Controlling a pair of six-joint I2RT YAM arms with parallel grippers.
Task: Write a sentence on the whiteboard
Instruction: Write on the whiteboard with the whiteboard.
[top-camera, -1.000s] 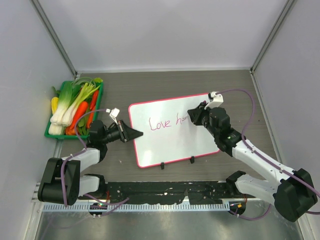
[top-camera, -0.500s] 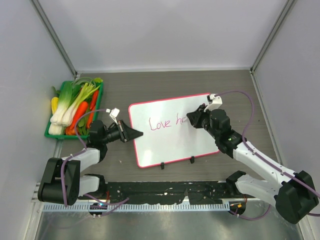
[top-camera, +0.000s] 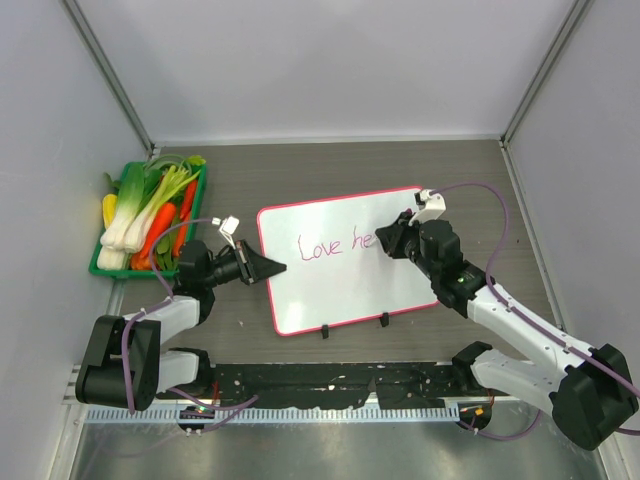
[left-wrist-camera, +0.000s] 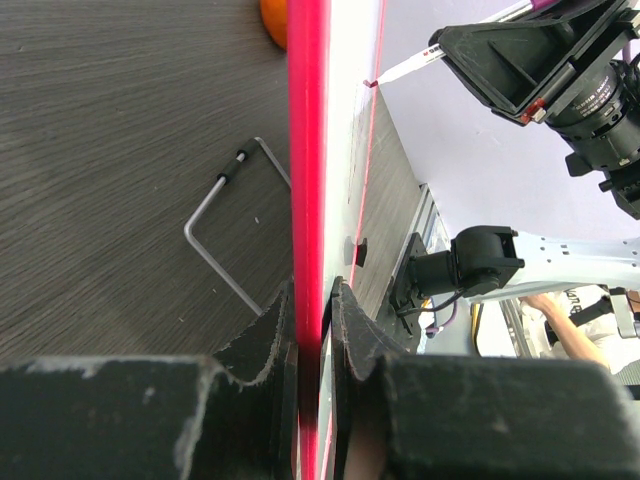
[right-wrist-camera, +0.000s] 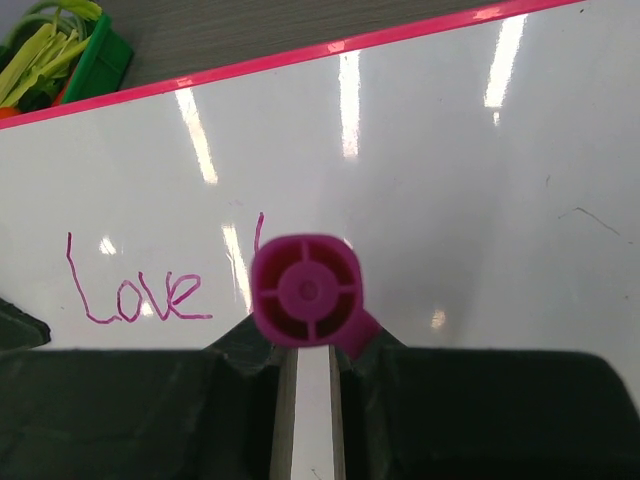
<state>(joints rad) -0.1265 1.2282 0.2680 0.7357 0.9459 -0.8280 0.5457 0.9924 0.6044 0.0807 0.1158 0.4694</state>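
- Whiteboard (top-camera: 340, 290) lies mid-counter (top-camera: 300, 165), between the two arms; "Love he" on it in pink.
- Left claw (top-camera: 272, 268) pinched tight on the board's left frame edge.
- Right claw (top-camera: 387, 240) over the board's right half, closed around a magenta marker (right-wrist-camera: 307, 290), tip at the last letter.

Top camera looks down from high at six o'clock, whole table (top-camera: 330, 170) in shot. Left wrist camera skims the whiteboard (left-wrist-camera: 308, 150) edge-on, very close, facing three o'clock. Right wrist camera sits tight above its written face, facing ten o'clock. All three share it.
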